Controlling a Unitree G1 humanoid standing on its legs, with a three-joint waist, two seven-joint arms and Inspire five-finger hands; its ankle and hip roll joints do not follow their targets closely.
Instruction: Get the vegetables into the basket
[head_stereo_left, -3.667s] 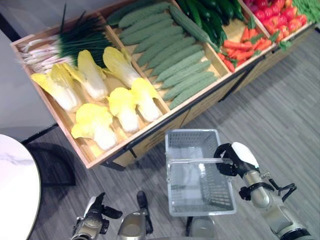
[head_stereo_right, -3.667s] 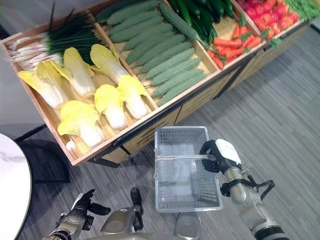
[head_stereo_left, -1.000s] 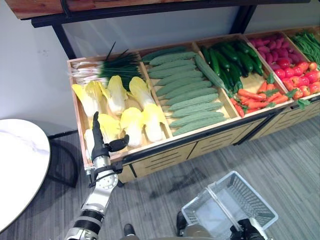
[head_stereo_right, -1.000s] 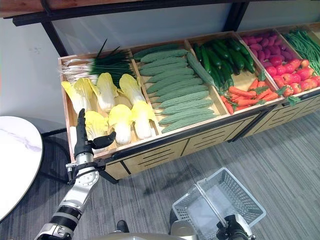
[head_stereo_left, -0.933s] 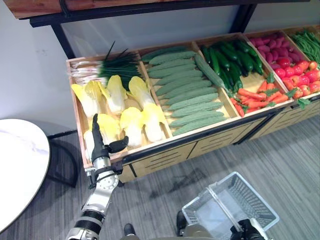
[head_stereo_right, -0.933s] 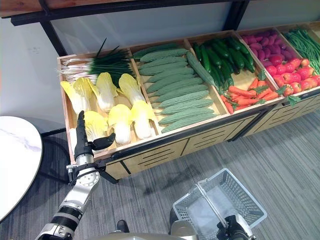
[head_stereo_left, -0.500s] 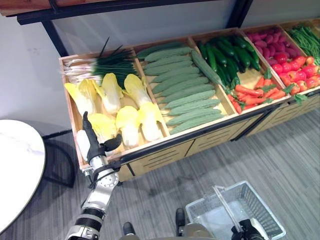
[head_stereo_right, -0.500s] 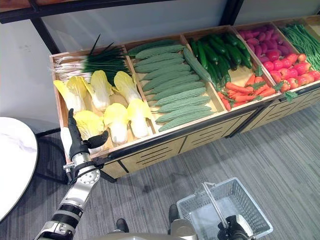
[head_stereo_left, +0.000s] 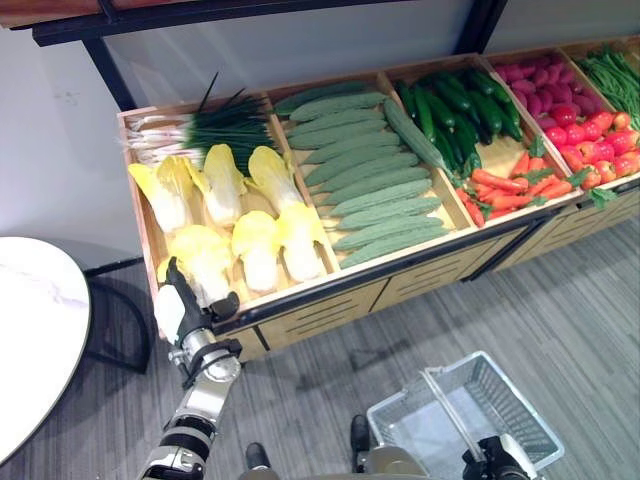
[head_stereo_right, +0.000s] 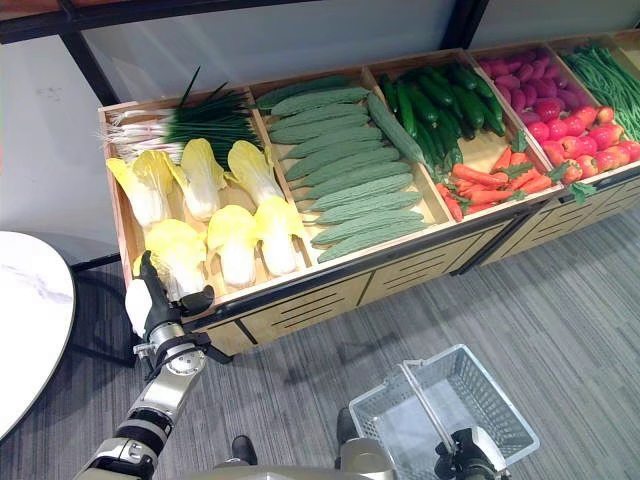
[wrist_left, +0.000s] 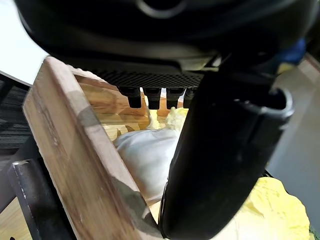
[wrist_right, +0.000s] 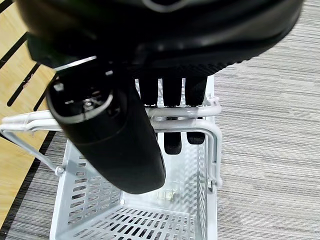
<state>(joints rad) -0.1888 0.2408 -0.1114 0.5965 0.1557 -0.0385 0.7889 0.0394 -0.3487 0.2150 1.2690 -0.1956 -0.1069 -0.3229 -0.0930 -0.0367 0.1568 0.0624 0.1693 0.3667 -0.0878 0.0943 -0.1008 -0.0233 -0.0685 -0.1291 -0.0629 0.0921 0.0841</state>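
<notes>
Yellow-white napa cabbages (head_stereo_left: 205, 255) lie in the left wooden crate (head_stereo_left: 150, 235) of the stall, in front of green onions (head_stereo_left: 205, 122). My left hand (head_stereo_left: 180, 305) is open, fingers roughly level, at that crate's front left corner, just short of the nearest cabbage (wrist_left: 145, 160). The crate's wooden wall (wrist_left: 75, 150) stands close beside the hand (wrist_left: 225, 150). Low on the right, my right hand (wrist_right: 165, 95) is shut on the white handle (wrist_right: 200, 107) of the empty plastic basket (head_stereo_left: 525, 405), which hangs tilted above the floor.
Further crates hold ridged green gourds (head_stereo_left: 370, 170), dark cucumbers (head_stereo_left: 450, 100), carrots (head_stereo_left: 510, 185) and red tomatoes (head_stereo_left: 600, 150). A white round table (head_stereo_left: 30, 340) is at the left. A black shelf frame (head_stereo_left: 100, 60) runs above the stall. Grey floor lies in front.
My left hand has risen from low near me to the crate's front corner. The basket has swung a little in my right hand. The view has shifted and turned a lot.
</notes>
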